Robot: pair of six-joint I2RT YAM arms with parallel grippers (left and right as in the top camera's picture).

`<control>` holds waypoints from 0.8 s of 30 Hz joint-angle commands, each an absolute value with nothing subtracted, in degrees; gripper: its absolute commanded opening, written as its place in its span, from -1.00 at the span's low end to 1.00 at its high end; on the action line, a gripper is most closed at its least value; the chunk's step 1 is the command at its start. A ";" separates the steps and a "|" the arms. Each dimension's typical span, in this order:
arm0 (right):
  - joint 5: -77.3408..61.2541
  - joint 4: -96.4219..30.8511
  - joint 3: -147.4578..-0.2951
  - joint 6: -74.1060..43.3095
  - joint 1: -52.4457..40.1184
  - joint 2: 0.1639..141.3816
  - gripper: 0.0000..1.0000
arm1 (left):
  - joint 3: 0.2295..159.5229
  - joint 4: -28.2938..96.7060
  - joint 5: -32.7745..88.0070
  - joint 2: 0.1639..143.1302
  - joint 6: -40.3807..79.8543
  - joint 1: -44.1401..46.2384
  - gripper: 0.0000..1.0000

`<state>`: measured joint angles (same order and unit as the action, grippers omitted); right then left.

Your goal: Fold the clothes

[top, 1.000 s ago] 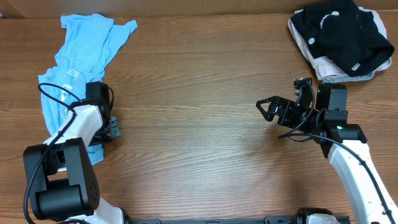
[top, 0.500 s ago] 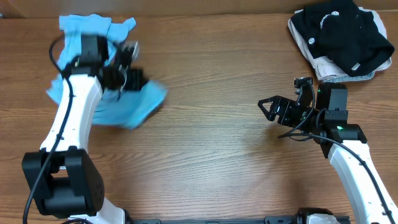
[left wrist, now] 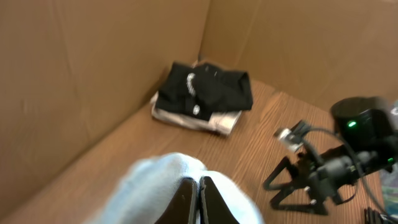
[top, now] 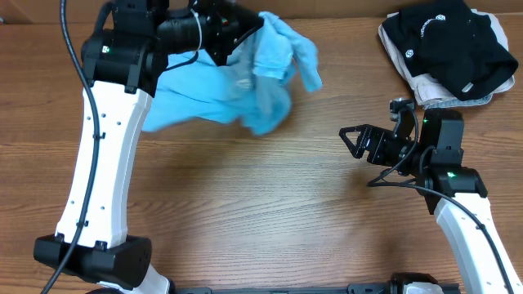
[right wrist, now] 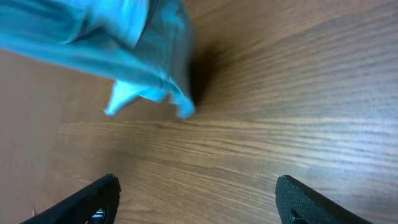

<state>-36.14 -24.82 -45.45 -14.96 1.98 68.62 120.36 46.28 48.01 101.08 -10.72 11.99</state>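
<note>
The sky-blue T-shirt [top: 237,77] hangs in the air over the back middle of the table, blurred with motion. My left gripper [top: 245,33] is shut on it near the top; in the left wrist view the shut fingers [left wrist: 199,196] pinch pale blue cloth [left wrist: 155,186]. My right gripper [top: 351,140] is open and empty at the right, low over the table, pointing left toward the shirt. In the right wrist view its wide-spread fingers [right wrist: 199,199] frame bare wood, with the hanging shirt [right wrist: 118,43] ahead at the upper left.
A black garment with white round logos [top: 448,45] lies on a white folded garment [top: 433,88] at the back right corner; both show in the left wrist view [left wrist: 205,93]. Cardboard walls [left wrist: 93,62] stand behind the table.
My left arm has swung the shirt up off the table's left side and carried it right, toward the back middle. The right arm has barely moved.
</note>
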 commanded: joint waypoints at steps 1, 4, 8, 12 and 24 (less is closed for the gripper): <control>-35.46 -23.31 -46.92 -14.81 0.19 67.61 0.67 | 124.55 46.26 50.02 100.68 -10.22 12.40 -0.92; -33.91 -21.58 -46.92 -14.85 -2.13 67.61 0.67 | 125.62 46.22 50.02 100.68 -8.86 12.47 -0.92; -30.22 -18.94 -46.92 -14.90 -6.68 67.61 0.67 | 125.78 46.26 51.09 100.68 -7.66 12.47 -0.92; -29.98 -15.81 -46.92 -16.25 -11.66 67.61 0.67 | 125.78 46.30 51.03 100.71 -7.68 12.47 -0.92; -16.23 -0.62 -47.00 -18.52 -29.65 67.61 0.67 | 125.75 51.20 45.41 100.77 -7.75 12.45 -0.92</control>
